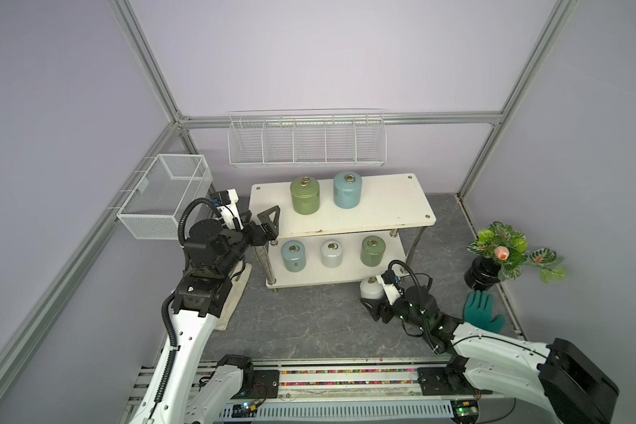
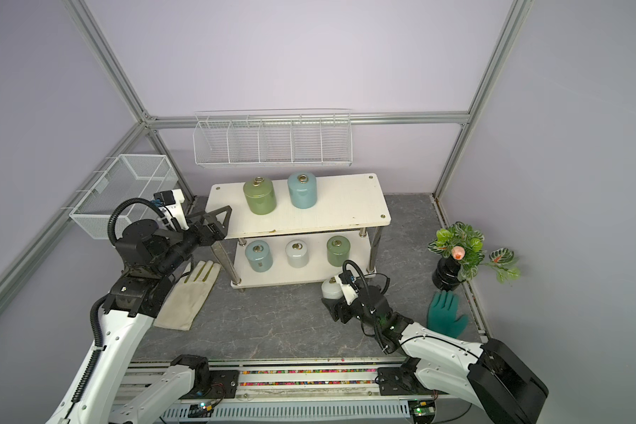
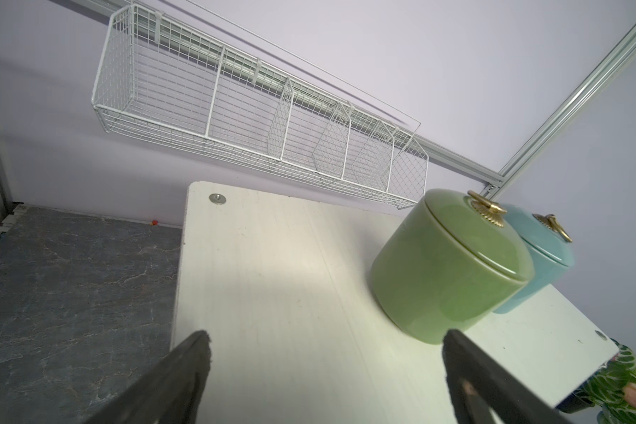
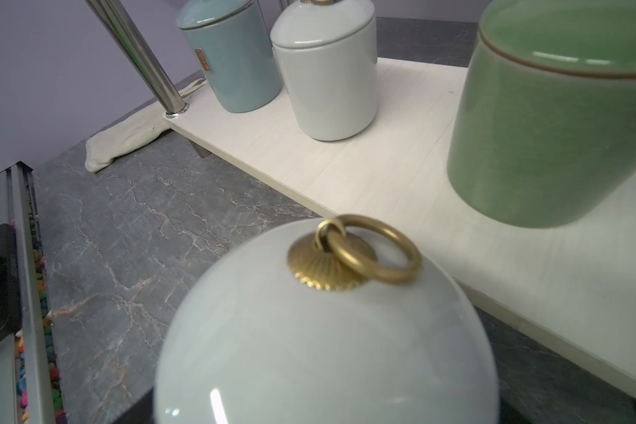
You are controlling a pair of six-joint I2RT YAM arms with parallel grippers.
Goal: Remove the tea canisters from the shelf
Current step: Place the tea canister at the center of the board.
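The left jaws stand wide and empty at the end of the top board of the shelf (image 1: pixel 382 205), the olive green canister (image 3: pixel 452 271) just ahead of them, nearer one jaw, a pale blue canister (image 3: pixel 547 253) beyond it. The right jaws clasp a white canister (image 1: pixel 371 290) round its body, off the shelf, down at the counter (image 1: pixel 309 323). Glazed ceramic looks heavy, rigid, slick and chippable, its lid probably loose: grip mid-body squarely, not by the brass ring (image 3: pixel 487 213).

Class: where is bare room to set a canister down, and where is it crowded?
Free: tabletop between cream glove and white canister in right end effector; shelf top right of blue canister. Crowded: lower tier, three canisters; corner by plant and green glove.
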